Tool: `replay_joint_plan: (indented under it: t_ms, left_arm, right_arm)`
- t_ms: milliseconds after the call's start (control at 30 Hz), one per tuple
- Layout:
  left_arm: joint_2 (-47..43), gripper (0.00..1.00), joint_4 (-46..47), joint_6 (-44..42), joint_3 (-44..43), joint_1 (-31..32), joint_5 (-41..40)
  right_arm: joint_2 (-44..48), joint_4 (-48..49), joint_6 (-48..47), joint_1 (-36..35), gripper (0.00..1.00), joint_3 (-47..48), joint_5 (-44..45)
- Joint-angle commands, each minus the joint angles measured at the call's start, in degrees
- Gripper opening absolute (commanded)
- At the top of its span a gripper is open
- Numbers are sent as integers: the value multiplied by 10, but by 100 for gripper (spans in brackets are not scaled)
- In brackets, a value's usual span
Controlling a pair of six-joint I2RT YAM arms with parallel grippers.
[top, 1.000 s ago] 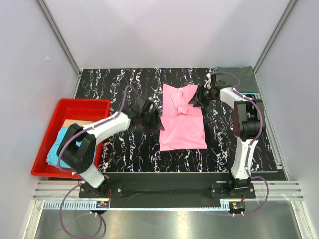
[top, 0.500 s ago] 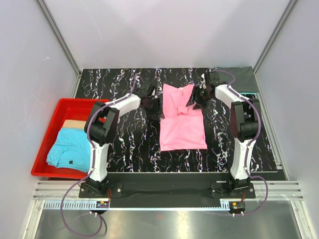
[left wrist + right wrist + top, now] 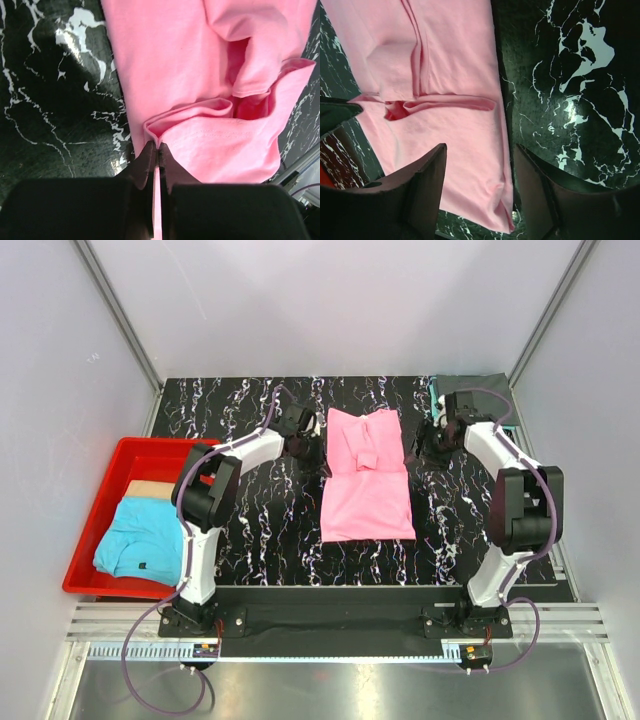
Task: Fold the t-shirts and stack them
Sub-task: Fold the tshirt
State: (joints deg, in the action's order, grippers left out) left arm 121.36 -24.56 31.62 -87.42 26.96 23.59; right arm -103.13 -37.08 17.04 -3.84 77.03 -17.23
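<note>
Pink t-shirt (image 3: pixel 365 485) lies mid-table on the black marbled tabletop (image 3: pixel 230 530), long axis running near to far. Near half is flat and smooth, far half rumpled w/ a small folded flap on top.

L gripper (image 3: pixel 314 452) sits at the shirt's left edge, at the far half. In the left wrist view its fingers (image 3: pixel 145 165) are pinched together w/ a thin strip of pink cloth caught between them (a raised pleat of the edge bunches just ahead of the tips).

R gripper (image 3: pixel 428 443) is off the shirt's right edge, near it but apart from it in the top view. The right wrist view shows its fingers (image 3: pixel 427 185) spread wide w/ nothing gripped, the shirt's edge and bare tabletop below the gap.

Red plastic bin (image 3: pixel 130 450) stands at the table's left side. It holds a light blue t-shirt (image 3: pixel 135 535) w/ a small dark mark, lying partly over a tan flat item (image 3: pixel 150 488) (can't tell what it is).

Dark grey cloth (image 3: pixel 480 387) lies at the far right corner of the table, beyond the R arm
</note>
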Motion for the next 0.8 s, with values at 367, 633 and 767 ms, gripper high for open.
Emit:
replay_joint_plan:
  t_ms: [367, 633, 767]
  left_arm:
    - [-34, 0, 109, 29, 25, -2, 13]
    - [-26, 2, 110, 32, 22, -2, 13]
    - [-29, 0, 106, 39, 22, -2, 15]
  right_arm:
    - [-47, 121, -61, 18, 53, -58, -98]
    - [-71, 131, -61, 18, 45, -54, -102]
    - [-49, 120, -61, 18, 0, -57, -74]
